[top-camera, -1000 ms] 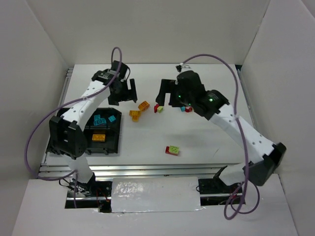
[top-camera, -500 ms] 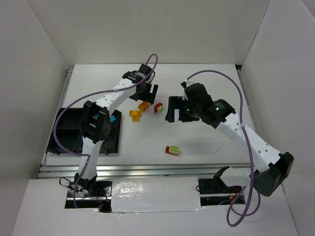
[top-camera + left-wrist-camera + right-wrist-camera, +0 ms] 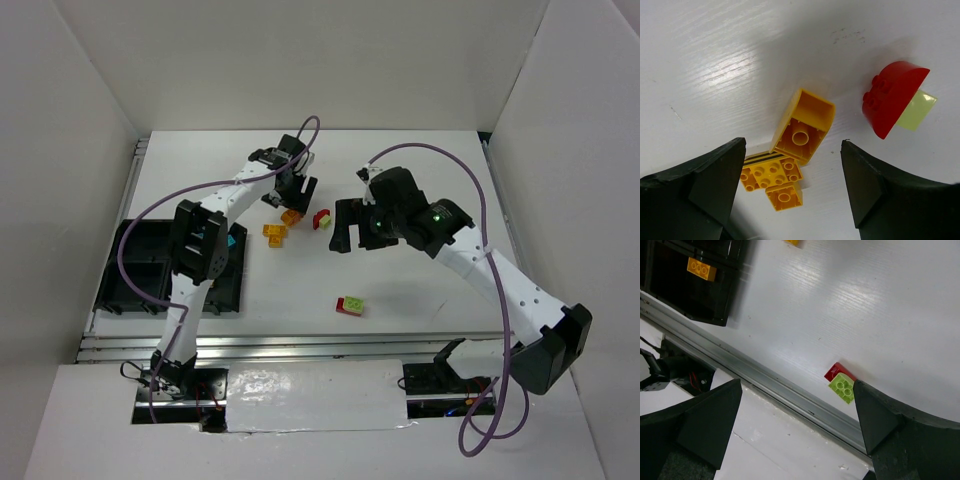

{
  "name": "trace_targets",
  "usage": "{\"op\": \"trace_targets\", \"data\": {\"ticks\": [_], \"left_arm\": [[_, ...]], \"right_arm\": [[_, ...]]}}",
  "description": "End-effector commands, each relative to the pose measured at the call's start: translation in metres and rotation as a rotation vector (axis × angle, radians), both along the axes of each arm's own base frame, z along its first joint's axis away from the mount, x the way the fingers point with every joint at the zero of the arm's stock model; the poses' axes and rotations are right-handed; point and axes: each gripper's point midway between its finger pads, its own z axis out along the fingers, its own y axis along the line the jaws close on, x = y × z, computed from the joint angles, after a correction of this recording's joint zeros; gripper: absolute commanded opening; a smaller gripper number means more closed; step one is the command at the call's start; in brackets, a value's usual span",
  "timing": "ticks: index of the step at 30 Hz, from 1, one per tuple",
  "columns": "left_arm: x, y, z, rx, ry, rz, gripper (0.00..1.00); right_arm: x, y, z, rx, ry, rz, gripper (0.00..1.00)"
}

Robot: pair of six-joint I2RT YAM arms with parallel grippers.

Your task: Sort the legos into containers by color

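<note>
- The left gripper (image 3: 792, 147) hangs over a small orange-yellow plastic brick (image 3: 802, 125). The brick lies tipped over with its hollow side showing. The jaws stand wide apart, one on each side, and do not touch it.
- We think this brick is light, hard and a bit slick. It could skid on the smooth white table (image 3: 715, 50). We would pinch it by its two flat side walls.
- A second orange-yellow brick with black stripes (image 3: 772, 177) lies right against it, bumps up. We think it could get knocked.
- A red rounded brick with a pale green piece (image 3: 890, 95) lies near, apart from both.
- The right gripper (image 3: 797, 385) is wide open too and holds nothing. A red and lime green brick (image 3: 840, 382) lies near the table's front edge.
- The low black plastic tray (image 3: 148, 265) sits at the left, well apart from these bricks. One orange brick (image 3: 701, 269) is in it already.
</note>
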Motion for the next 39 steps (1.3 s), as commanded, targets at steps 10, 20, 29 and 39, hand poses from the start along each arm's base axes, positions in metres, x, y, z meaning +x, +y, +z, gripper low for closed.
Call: {"op": "trace_targets", "data": {"ticks": [10, 20, 29, 39], "left_arm": [[0.003, -0.010, -0.022, -0.034, 0.041, -0.030, 0.60], [0.013, -0.006, -0.019, -0.039, 0.035, 0.015, 0.05], [0.031, 0.037, 0.148, -0.086, -0.335, 0.311, 0.00], [-0.117, 0.182, 0.147, 0.017, -0.162, 0.899, 0.00]], "right_arm": [[0.013, 0.010, 0.017, 0.019, -0.048, 0.035, 1.00], [0.016, 0.009, 0.017, 0.009, -0.057, 0.035, 1.00], [0.019, 0.014, 0.014, 0.020, -0.050, 0.040, 1.00], [0.026, 0.021, 0.003, 0.022, -0.042, 0.049, 1.00]]}}
